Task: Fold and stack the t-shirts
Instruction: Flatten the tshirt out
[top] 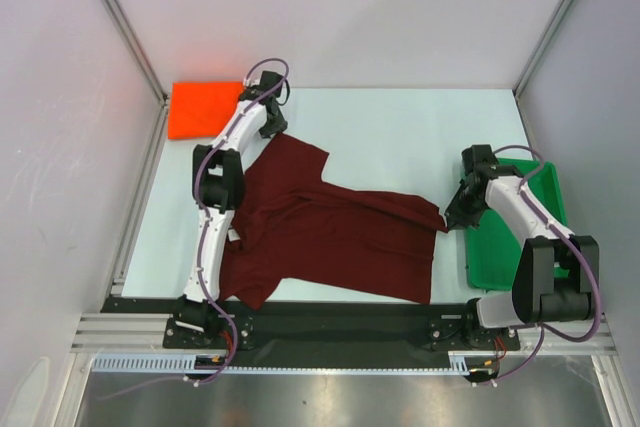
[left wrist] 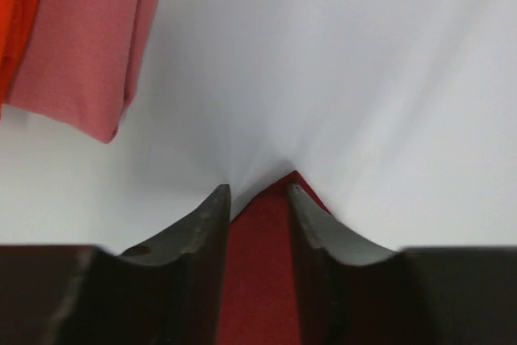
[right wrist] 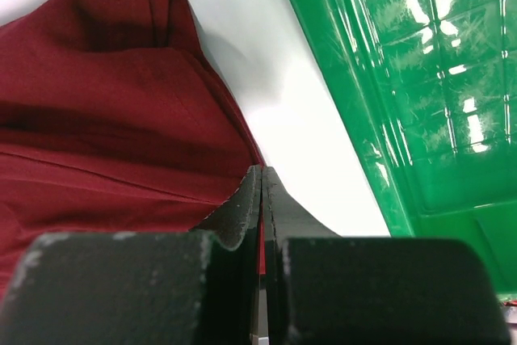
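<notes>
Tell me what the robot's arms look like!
The left arm and right arm are both white tubes with black joints. A thin purple cable loops along each one. Their fingers are dark, curved and pointy at the tips.

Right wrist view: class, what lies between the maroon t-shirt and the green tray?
Bare white table separates the maroon t-shirt from the green tray, shown in the right wrist view.

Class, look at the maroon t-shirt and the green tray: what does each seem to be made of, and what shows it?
Maroon t-shirt: soft, matte cloth, possibly a cotton-like knit; it wrinkles, folds and lies limp on the table.
Green tray: rigid, glossy plastic, likely moulded; bright glare spots and a raised grid pattern show on it.
</notes>
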Motion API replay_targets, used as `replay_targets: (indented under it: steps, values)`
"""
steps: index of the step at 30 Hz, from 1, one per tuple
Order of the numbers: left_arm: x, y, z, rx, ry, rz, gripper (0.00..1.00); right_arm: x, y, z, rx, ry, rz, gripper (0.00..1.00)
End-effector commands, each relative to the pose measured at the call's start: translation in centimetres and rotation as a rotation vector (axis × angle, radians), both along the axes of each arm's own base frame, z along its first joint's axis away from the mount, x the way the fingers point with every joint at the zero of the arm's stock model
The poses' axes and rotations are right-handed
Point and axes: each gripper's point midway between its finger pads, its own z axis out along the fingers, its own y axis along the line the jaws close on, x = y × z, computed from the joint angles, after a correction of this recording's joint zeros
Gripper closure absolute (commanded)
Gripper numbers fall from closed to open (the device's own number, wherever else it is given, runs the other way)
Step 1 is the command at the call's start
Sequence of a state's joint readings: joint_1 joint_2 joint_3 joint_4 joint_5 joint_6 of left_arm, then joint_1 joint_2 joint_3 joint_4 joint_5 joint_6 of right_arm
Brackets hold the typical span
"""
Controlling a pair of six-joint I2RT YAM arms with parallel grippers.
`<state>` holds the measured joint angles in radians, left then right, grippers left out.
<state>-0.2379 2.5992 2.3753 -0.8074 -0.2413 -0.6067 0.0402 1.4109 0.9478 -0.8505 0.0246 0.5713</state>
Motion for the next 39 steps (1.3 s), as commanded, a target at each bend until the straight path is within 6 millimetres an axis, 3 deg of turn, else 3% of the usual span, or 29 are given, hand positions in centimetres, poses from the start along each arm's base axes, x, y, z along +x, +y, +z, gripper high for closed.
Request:
replay_targets:
  steps: [1, 9, 11, 12, 15, 17, 18, 20, 21, 22, 25, 26, 27, 29, 32, 35, 36, 38, 39]
  values:
    - [-3.1, -0.5, -3.7, 0.018, 0.157, -0.008, 0.64, -0.2, -0.4, 0.7, -0.006, -0.030, 0.000, 1.00]
    - [-2.7, -0.4, -3.7, 0.018, 0.147, -0.041, 0.67, -0.6, -0.6, 1.1, -0.008, -0.045, -0.002, 1.00]
    - [-2.4, -0.6, -3.6, -0.005, 0.139, -0.059, 0.73, -0.6, -0.6, 1.2, -0.008, -0.043, 0.005, 1.00]
    - [-2.2, -0.7, -3.4, -0.011, 0.130, -0.063, 0.84, -0.7, -0.6, 1.2, -0.009, -0.046, 0.006, 1.00]
    - [-1.6, -1.3, -2.4, -0.012, 0.092, -0.085, 1.00, -0.6, -0.6, 1.5, -0.008, -0.057, 0.009, 1.00]
    - [-1.7, -1.5, -2.0, -0.005, 0.084, -0.093, 1.00, -0.6, -0.6, 1.7, -0.009, -0.061, 0.014, 1.00]
    - [-2.6, -1.3, -2.7, 0.001, 0.108, -0.089, 1.00, -0.5, -0.7, 1.8, -0.013, -0.067, 0.016, 1.00]
    - [-2.5, -1.0, -0.8, 0.002, 0.061, -0.071, 1.00, -0.3, -0.6, 1.8, -0.013, -0.070, 0.022, 1.00]
    - [-3.2, -0.4, -1.6, 0.027, 0.071, -0.062, 1.00, -0.3, -0.7, 1.8, -0.012, -0.070, 0.024, 1.00]
    - [-3.2, -0.1, 0.7, 0.031, 0.029, -0.050, 1.00, -0.1, -0.6, 1.9, -0.009, -0.073, 0.025, 1.00]
    - [-4.2, 0.9, 1.5, 0.069, -0.001, -0.043, 1.00, 0.0, -0.4, 1.9, 0.001, -0.073, 0.023, 1.00]
    - [-4.1, 0.9, 4.0, 0.066, -0.054, -0.062, 1.00, 0.2, -0.4, 1.8, 0.003, -0.073, 0.027, 1.00]
    - [-4.5, 1.0, 3.8, 0.070, -0.064, -0.076, 1.00, 0.4, -0.4, 1.8, 0.003, -0.073, 0.033, 1.00]
    - [-4.8, 1.0, 6.3, 0.081, -0.110, -0.118, 1.00, 1.3, -0.4, 2.3, 0.000, -0.082, 0.037, 1.00]
    - [-5.3, 0.9, 8.1, 0.093, -0.138, -0.155, 1.00, 3.0, 0.2, 3.0, 0.027, -0.099, 0.075, 1.00]
    - [-5.6, 0.7, 11.8, 0.092, -0.217, -0.183, 1.00, 4.4, -0.1, 3.1, 0.008, -0.072, 0.107, 1.00]
    - [-5.6, 0.6, 14.4, 0.084, -0.278, -0.186, 1.00, 5.9, -0.1, 3.9, 0.002, -0.092, 0.118, 1.00]
    - [-5.7, 0.4, 17.2, 0.076, -0.336, -0.196, 1.00, 7.0, -0.2, 4.6, -0.012, -0.093, 0.148, 1.00]
    - [-5.9, 0.4, 19.7, 0.066, -0.388, -0.193, 1.00, 8.4, -0.2, 5.5, -0.016, -0.119, 0.156, 1.00]
